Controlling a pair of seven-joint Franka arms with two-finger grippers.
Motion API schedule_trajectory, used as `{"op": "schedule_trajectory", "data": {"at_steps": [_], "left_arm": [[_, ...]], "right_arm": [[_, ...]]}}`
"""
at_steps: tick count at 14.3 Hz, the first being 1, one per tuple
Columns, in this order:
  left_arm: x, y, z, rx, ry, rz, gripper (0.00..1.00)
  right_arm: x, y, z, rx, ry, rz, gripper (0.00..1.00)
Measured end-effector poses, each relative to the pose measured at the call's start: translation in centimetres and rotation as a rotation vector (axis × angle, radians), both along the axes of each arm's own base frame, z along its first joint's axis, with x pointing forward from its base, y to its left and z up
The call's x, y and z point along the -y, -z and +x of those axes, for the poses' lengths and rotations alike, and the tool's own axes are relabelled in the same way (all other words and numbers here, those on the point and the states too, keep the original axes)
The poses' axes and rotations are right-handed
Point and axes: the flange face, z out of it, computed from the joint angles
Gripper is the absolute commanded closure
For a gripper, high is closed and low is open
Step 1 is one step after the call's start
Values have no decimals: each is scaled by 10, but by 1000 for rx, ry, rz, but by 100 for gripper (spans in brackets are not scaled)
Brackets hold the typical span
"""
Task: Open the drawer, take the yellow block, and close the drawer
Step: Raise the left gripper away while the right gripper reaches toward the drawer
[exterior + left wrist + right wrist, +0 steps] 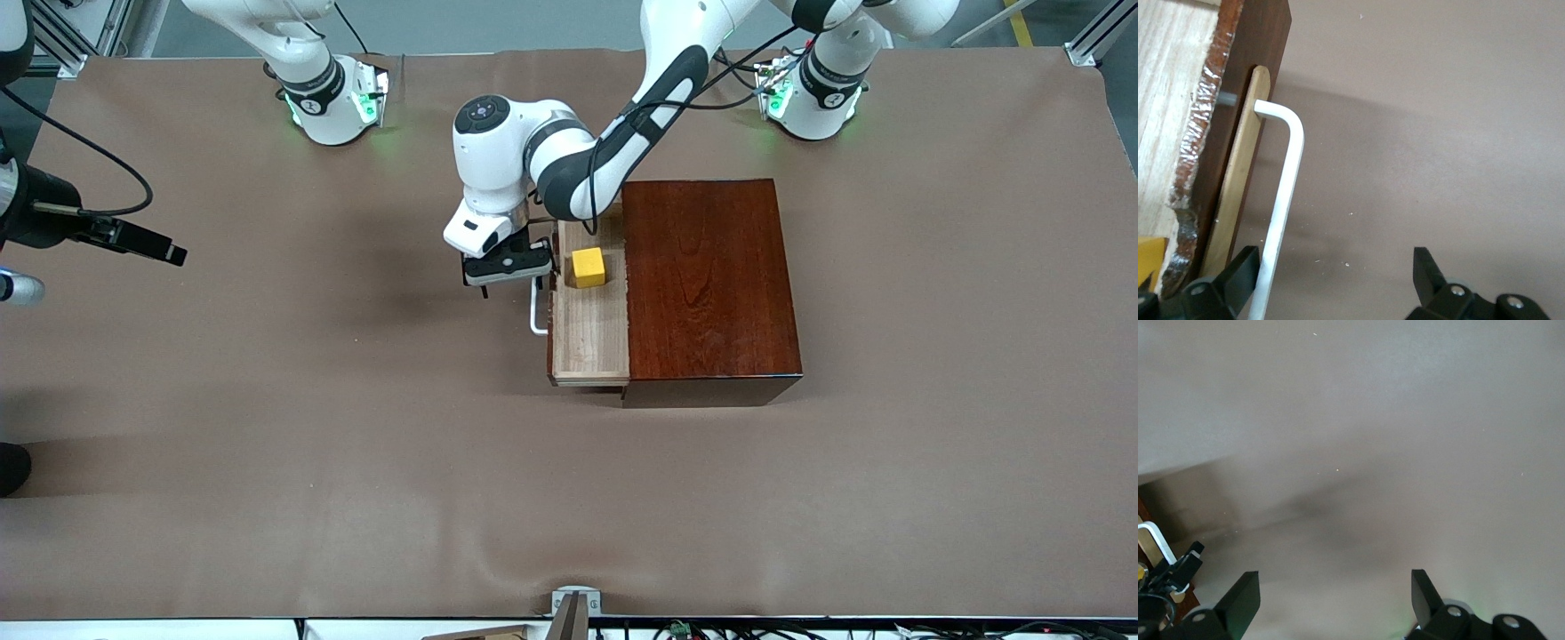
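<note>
Gaping left gripper (1338, 280) beside handle (1281, 207)

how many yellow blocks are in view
1: the small bright-yellow cube lies in the pulled-out pale-wood drawer tray, toward the end farther from the front camera. The part of the tray inside the box is hidden.

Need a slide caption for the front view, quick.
Left gripper open at the handle of the opened drawer; yellow block inside.

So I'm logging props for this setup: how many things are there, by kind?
Wooden box: 1
Drawer, pulled out: 1
Yellow block, in the drawer: 1
Grippers: 2, left gripper open at the handle, right gripper open, waiting
Total: 5
</note>
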Motion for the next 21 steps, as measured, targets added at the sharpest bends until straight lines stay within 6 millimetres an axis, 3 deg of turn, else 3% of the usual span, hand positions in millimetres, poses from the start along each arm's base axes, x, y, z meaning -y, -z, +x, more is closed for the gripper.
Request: {"op": "schedule_trajectory", "data": {"at_steps": [4, 8, 10, 12, 14, 16, 21], "left_arm": [[4, -10, 2, 14, -10, -22, 0], [-7, -30, 18, 31, -48, 4, 0], [-15, -54, 27, 47, -65, 11, 0], [-32, -97, 41, 78, -60, 13, 0], [-63, -143, 57, 79, -78, 45, 0], [-109, -183, 73, 38, -70, 137, 0], [-235, -244, 118, -87, 20, 298, 0]], "right_arm": [[-12, 0, 0, -16, 79, -12, 0], [-26, 0, -1, -33, 157, -27, 0], [-27, 1, -1, -43, 175, -28, 0], [-32, 3, -2, -62, 191, -25, 0], [-45, 7, -4, -96, 239, -29, 0], [-70, 9, -6, -119, 295, -48, 0], [-147, 19, -14, -175, 423, -70, 0]]}}
